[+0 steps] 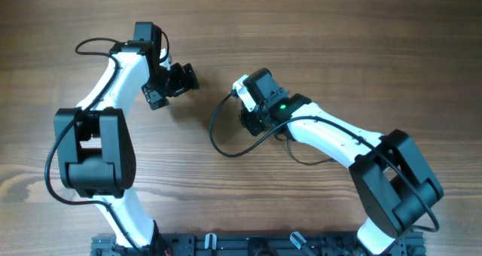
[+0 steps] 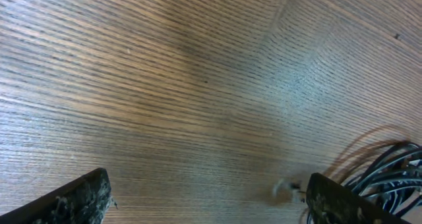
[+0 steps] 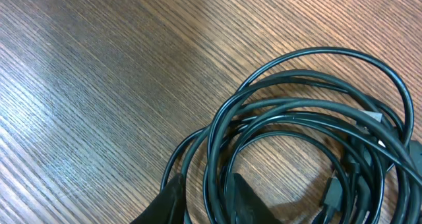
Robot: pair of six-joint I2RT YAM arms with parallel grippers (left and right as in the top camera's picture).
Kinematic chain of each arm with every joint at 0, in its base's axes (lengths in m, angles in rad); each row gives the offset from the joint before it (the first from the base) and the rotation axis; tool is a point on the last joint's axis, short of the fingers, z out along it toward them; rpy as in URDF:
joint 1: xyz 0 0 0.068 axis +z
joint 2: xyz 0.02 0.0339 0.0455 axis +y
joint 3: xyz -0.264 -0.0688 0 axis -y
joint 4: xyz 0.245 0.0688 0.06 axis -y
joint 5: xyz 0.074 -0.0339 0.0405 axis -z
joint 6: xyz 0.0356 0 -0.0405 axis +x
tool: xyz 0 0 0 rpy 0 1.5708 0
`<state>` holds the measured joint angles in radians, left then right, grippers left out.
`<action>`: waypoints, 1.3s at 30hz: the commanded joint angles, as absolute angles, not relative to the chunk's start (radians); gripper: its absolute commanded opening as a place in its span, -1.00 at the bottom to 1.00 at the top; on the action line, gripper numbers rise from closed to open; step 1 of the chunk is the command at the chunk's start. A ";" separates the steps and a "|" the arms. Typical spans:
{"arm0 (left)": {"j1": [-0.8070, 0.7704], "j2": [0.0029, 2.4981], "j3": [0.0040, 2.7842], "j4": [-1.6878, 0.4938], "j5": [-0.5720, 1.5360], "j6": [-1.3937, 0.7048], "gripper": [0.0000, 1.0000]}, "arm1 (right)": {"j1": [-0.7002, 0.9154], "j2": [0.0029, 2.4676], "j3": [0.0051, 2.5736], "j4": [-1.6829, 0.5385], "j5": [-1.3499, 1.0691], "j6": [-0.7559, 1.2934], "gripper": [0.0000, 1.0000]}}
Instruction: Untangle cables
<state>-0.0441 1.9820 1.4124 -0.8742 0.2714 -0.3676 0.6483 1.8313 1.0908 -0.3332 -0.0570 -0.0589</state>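
cables, thin glossy black cords in overlapping round loops [image 3: 359,128], pass between the narrow right jaws; whether those pinch a strand i cannot tell. the coil spreads ahead and to one side of them, no clear long axis, on the brown wood-grain surface [image 3: 99,66]. left jaws gape wide, empty, farther off.

I log the table [image 3: 99,66] as faintly sheened, grained wood; cables [image 3: 303,105] smooth glossy black plastic; left claw [image 2: 211,207] pads [image 2: 82,197] rough, linty.
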 commanded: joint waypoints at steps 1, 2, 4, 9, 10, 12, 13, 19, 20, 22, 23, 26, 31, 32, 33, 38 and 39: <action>-0.044 1.969 1.405 -0.872 0.316 -0.343 0.94 | 0.648 1.860 1.085 -0.321 -0.034 -0.082 -0.53; -0.044 1.969 1.405 -0.872 0.326 -0.344 0.95 | 0.648 1.860 1.085 -0.323 -0.035 -0.079 -0.53; -0.044 1.969 1.405 -0.871 0.325 -0.344 0.95 | 0.648 1.861 1.084 -0.346 -0.122 -0.080 -0.44; -0.044 1.969 1.405 -0.871 0.325 -0.344 0.96 | 0.648 1.861 1.085 -0.392 -0.329 -0.184 -0.40; -0.044 1.969 1.405 -0.871 0.325 -0.344 0.96 | 0.648 1.861 1.085 -0.391 -0.331 -0.184 -0.37; -0.044 1.969 1.405 -0.871 0.325 -0.344 0.97 | 0.648 1.861 1.087 -0.403 -0.331 -0.185 -0.28; -0.044 1.969 1.405 -0.871 0.325 -0.344 0.96 | 0.648 1.861 1.089 -0.426 -0.322 -0.187 -0.24; -0.044 1.969 1.405 -0.870 0.325 -0.344 0.98 | 0.648 1.861 1.084 -0.526 -0.156 -0.196 -0.21; -0.044 1.969 1.405 -0.870 0.325 -0.344 0.98 | 0.648 1.861 1.081 -0.521 -0.157 -0.202 -0.21; -0.044 1.969 1.405 -0.870 0.325 -0.344 0.98 | 0.648 1.861 1.071 -0.509 -0.157 -0.203 -0.21; -0.044 1.969 1.405 -0.870 0.325 -0.344 0.98 | 0.648 1.861 1.067 -0.504 -0.157 -0.204 -0.19; -0.044 1.969 1.405 -0.861 0.325 -0.344 0.99 | 0.648 1.861 1.051 -0.471 -0.157 -0.243 -0.14; -0.044 1.969 1.405 -0.860 0.325 -0.344 0.99 | 0.648 1.861 0.968 -0.478 -0.201 -0.258 -0.53; -0.044 1.969 1.405 -0.860 0.325 -0.344 0.99 | 0.648 1.861 0.970 -0.490 -0.221 -0.252 -0.91; -0.044 1.969 1.405 -0.860 0.326 -0.344 1.00 | 0.648 1.859 0.984 -0.527 -0.232 -0.204 -0.91; -0.043 1.969 1.405 -0.841 0.672 -0.160 1.00 | 0.647 1.815 1.163 -0.672 -0.622 -0.128 -0.91; -0.043 1.969 1.405 -0.838 0.720 -0.160 1.00 | 0.646 1.804 1.209 -0.672 -0.719 -0.120 -0.92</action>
